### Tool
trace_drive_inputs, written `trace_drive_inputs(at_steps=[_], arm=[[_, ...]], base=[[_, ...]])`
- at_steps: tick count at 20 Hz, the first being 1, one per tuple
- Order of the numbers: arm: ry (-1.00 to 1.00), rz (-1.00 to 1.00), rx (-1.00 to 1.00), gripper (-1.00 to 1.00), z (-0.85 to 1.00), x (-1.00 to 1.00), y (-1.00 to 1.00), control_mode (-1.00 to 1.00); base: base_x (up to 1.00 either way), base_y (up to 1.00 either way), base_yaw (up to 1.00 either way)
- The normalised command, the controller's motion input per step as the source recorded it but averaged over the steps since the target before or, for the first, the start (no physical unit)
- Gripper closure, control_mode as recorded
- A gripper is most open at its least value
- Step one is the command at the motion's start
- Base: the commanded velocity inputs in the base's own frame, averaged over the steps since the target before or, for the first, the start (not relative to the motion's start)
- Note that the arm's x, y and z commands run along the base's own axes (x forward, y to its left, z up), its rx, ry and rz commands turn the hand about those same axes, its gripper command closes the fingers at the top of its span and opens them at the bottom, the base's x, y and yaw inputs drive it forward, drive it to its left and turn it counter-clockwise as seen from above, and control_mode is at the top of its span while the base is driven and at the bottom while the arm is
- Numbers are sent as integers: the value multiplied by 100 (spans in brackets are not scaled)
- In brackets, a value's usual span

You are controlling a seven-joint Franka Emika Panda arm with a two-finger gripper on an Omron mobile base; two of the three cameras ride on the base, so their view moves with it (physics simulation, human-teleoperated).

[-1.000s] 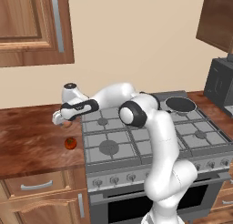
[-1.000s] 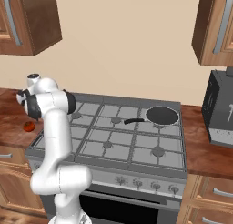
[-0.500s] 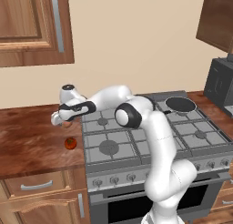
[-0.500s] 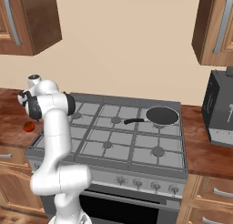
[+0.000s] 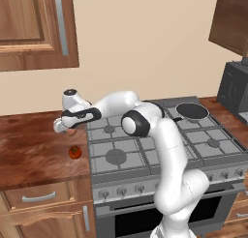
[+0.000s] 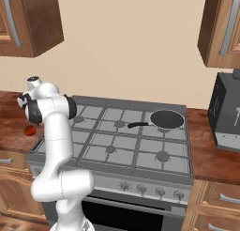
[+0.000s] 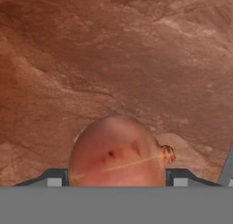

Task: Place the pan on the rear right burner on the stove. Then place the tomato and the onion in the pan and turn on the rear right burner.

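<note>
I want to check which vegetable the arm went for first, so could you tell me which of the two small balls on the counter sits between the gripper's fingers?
The onion: pale tan-pink, between the gripper fingers. The redder tomato lies apart.

You have a reddish-brown counter (image 5: 34,150) to the left of the stove (image 5: 160,150), and two things lie straight on it: the tomato (image 5: 74,152) near the stove's edge, and the onion (image 7: 116,150) just at the tomato's 12 o'clock, farther back on the same surface. On the stove, the pan (image 6: 166,119) sits on the rear right grate with its handle pointing to 9 o'clock. A second stretch of counter (image 6: 211,159) runs to the stove's right.
</note>
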Motion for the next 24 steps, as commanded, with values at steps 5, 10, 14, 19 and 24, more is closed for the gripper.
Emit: trace_drive_inputs(at_steps=[5,10,14,19,24], arm=[[0,-6,0,100,0,-6,-25,-100],[-8,-5,0,100,21,-8,-42,-100],[-14,-2,0,100,56,-8,-48,-100],[-12,-2,0,100,46,-20,-49,-100],[-9,-2,0,100,38,-33,-48,-100]], base=[[0,0,0],[0,0,0],[0,0,0],[0,0,0],[0,0,0]])
